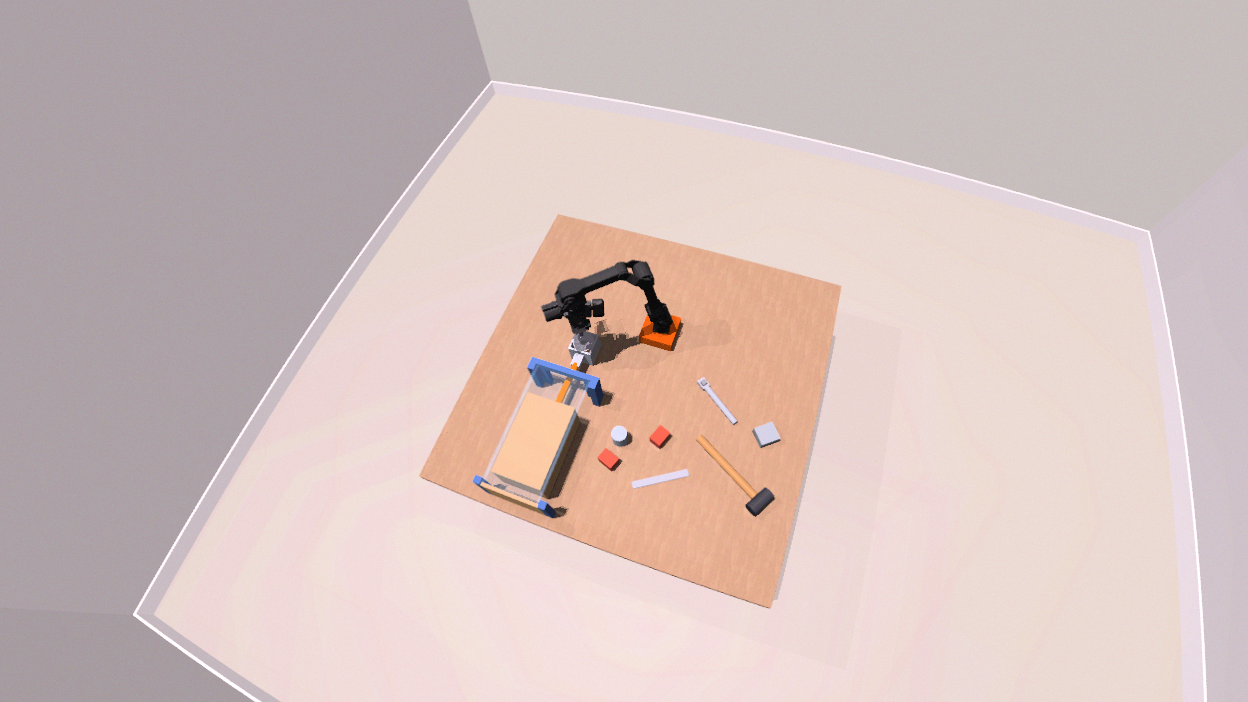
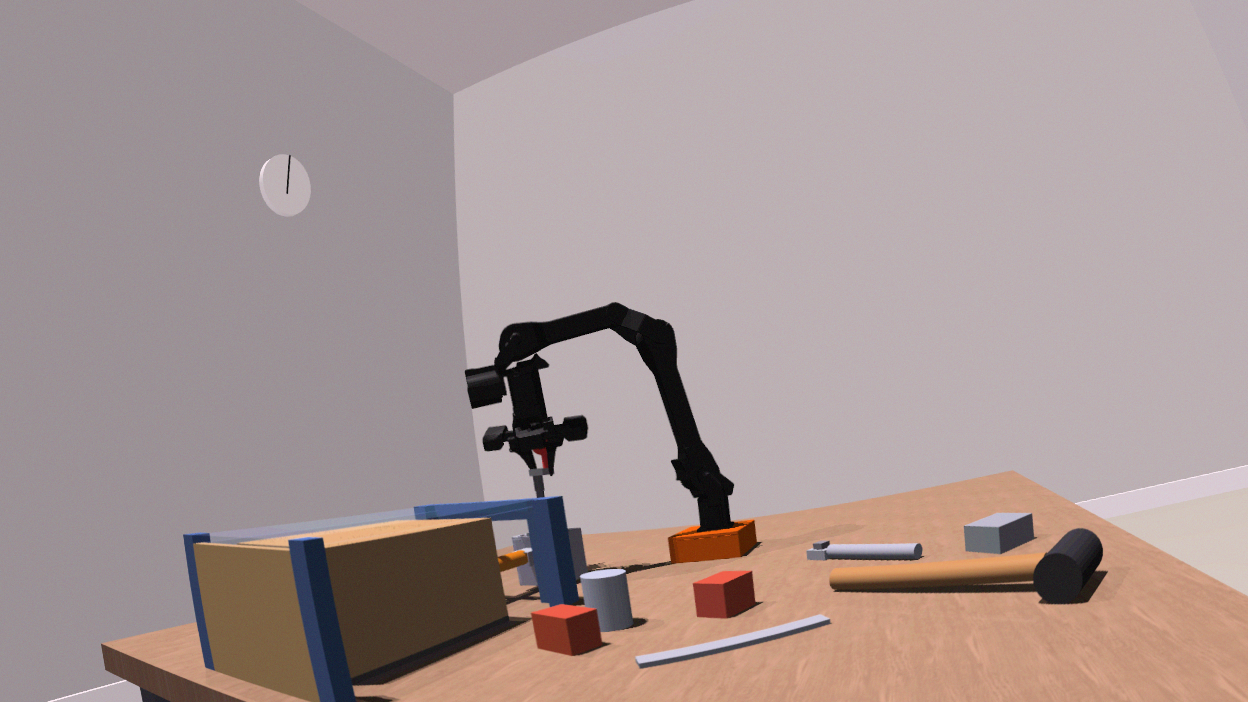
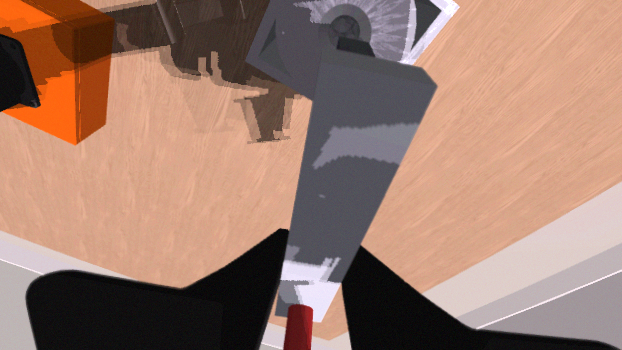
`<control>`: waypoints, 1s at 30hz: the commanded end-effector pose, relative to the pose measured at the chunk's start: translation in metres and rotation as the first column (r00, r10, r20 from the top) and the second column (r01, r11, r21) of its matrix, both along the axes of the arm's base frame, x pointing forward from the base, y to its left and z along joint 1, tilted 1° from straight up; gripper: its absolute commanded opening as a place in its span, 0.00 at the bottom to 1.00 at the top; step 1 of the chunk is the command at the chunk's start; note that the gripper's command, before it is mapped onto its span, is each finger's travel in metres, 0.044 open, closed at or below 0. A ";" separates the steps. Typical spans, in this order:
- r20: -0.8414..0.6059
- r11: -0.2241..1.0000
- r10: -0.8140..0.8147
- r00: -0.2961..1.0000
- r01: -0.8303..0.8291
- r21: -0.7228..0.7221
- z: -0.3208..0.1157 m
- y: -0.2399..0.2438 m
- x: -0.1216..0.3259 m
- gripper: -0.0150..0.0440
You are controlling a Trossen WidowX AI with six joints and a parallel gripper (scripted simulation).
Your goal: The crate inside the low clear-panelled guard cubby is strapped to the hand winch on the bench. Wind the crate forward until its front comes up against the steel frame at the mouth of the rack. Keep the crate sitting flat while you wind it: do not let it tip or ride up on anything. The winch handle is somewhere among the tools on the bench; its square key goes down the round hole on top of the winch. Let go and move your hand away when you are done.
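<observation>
My gripper (image 1: 582, 332) (image 2: 538, 468) (image 3: 315, 243) points down, shut on the grey arm of the winch handle (image 3: 350, 165) near its red-knob end. The handle's dark key end overlaps the edge of the round hole on the winch (image 1: 584, 348) (image 2: 576, 548) (image 3: 285, 47) in the wrist view; the key appears above the hole, and I cannot tell that it is in it. The tan crate (image 1: 536, 440) (image 2: 418, 593) sits flat in the cubby, behind the blue frame (image 1: 561, 369) (image 2: 555, 550), with a gap between them. An orange strap (image 1: 564, 391) (image 2: 512, 559) spans that gap towards the winch.
The orange arm base (image 1: 660, 341) (image 2: 711, 547) (image 3: 92, 75) stands beside the winch. Right of the cubby lie a grey cylinder (image 1: 618, 435) (image 2: 606, 602), two red blocks (image 1: 659, 436) (image 1: 608, 459), a flat bar (image 1: 660, 478), a mallet (image 1: 728, 469), a grey-headed tool (image 1: 719, 403) and a grey block (image 1: 766, 433).
</observation>
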State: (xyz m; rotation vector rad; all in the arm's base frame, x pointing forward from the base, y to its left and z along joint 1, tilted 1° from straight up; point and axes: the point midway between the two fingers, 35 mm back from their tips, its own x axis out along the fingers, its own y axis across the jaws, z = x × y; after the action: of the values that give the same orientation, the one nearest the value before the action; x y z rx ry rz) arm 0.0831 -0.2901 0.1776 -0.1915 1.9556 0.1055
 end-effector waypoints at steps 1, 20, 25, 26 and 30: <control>-0.009 1.000 -0.004 1.000 0.004 -0.005 -0.006 -0.001 0.000 0.25; -0.017 1.000 -0.005 1.000 0.005 -0.007 -0.037 -0.002 -0.001 0.25; -0.018 1.000 -0.006 1.000 0.005 -0.007 -0.045 -0.001 -0.002 0.25; -0.018 1.000 -0.006 1.000 0.005 -0.007 -0.047 -0.001 -0.002 0.25; -0.019 1.000 -0.006 1.000 0.006 -0.007 -0.053 -0.001 -0.002 0.25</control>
State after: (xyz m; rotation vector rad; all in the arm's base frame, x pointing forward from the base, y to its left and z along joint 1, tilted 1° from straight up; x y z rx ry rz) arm 0.0820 -0.2910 0.1307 -0.1920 1.9697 0.1032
